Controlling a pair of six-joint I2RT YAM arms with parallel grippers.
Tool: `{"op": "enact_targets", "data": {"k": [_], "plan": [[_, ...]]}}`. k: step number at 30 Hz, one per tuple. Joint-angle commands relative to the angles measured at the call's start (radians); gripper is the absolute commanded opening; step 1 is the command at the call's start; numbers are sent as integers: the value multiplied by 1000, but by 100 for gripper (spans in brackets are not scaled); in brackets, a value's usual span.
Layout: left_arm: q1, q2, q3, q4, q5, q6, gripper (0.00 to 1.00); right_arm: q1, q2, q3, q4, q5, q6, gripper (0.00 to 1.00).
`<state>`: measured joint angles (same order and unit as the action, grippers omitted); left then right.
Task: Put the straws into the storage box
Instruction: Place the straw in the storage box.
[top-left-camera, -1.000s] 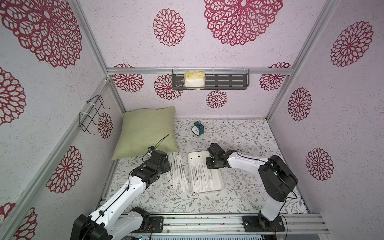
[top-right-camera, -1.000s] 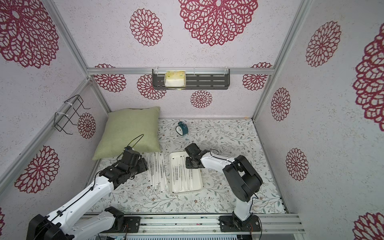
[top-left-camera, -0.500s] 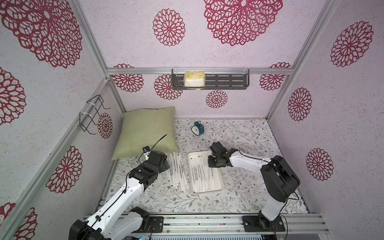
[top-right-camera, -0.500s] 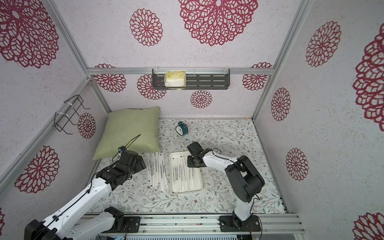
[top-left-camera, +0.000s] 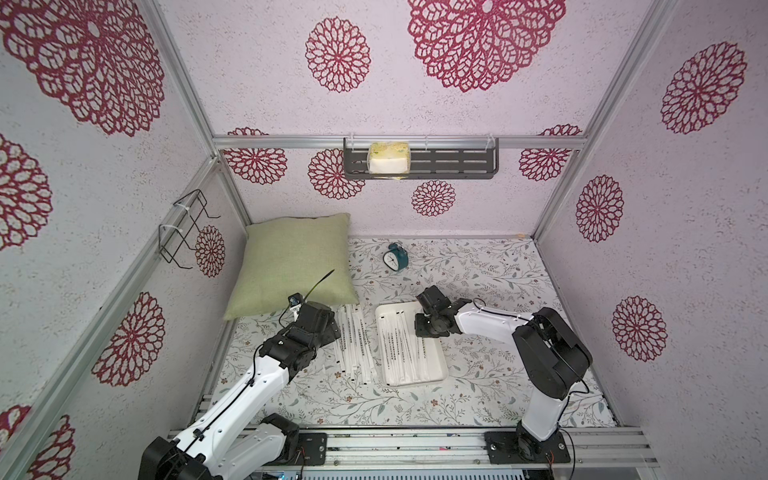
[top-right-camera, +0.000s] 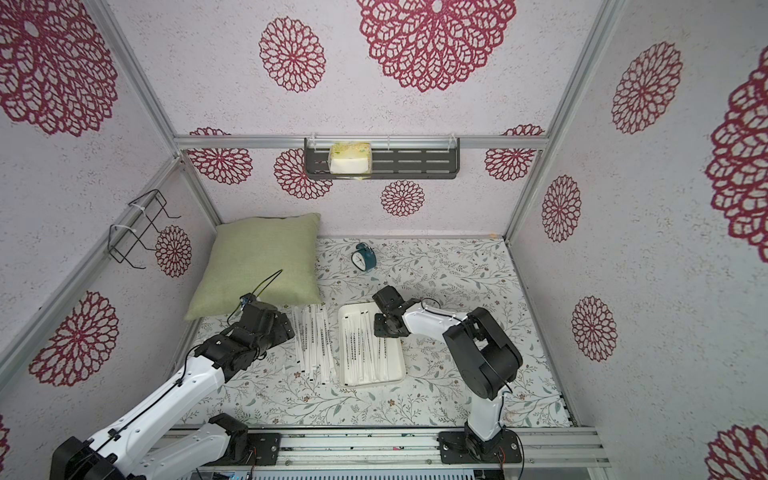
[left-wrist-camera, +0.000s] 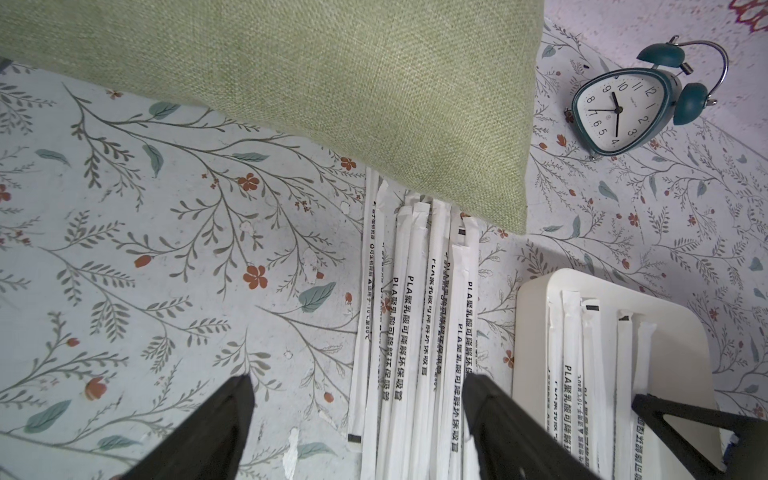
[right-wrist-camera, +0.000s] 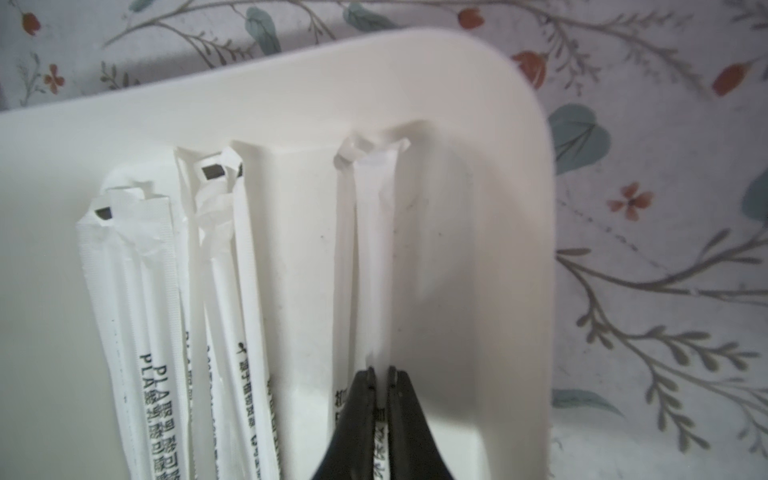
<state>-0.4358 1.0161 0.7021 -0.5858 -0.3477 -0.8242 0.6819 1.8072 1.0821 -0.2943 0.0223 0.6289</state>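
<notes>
A pile of white paper-wrapped straws (top-left-camera: 353, 340) (top-right-camera: 313, 340) (left-wrist-camera: 415, 311) lies on the floral table, left of the white storage box (top-left-camera: 440, 361) (top-right-camera: 399, 361) (left-wrist-camera: 536, 299). Several more straws (top-left-camera: 399, 345) (right-wrist-camera: 137, 291) lie lengthwise inside the box. My left gripper (top-left-camera: 328, 328) (left-wrist-camera: 359, 384) hangs open over the pile's left side, one finger over bare table and one over the pile's right edge. My right gripper (top-left-camera: 426, 328) (right-wrist-camera: 381, 374) is shut on one straw (right-wrist-camera: 374, 249) over the box's far right part. That straw's far end reaches the box's far wall.
A green pillow (top-left-camera: 295, 262) (left-wrist-camera: 332, 83) leans in the far left corner, its corner over the far ends of the pile. A teal alarm clock (top-left-camera: 395, 257) (left-wrist-camera: 619, 112) stands behind the box. A dark wall shelf (top-left-camera: 419, 162) holds a yellow pack.
My left gripper's jaws have spread wider above the pile. Both arms have barely shifted, and the right gripper stays shut on its straw.
</notes>
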Motion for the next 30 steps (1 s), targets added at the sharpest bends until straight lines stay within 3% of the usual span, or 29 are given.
{"op": "enact_targets", "data": {"k": [1, 18, 30], "plan": [[2, 8, -7, -3, 5, -10, 84, 7, 10, 14, 18, -10, 29, 12], [11, 28, -10, -18, 49, -12, 77, 8, 18, 12, 27, -8, 52, 12], [112, 118, -31, 24, 250, 43, 50, 7, -103, 48, -54, 2, 29, 34]]}}
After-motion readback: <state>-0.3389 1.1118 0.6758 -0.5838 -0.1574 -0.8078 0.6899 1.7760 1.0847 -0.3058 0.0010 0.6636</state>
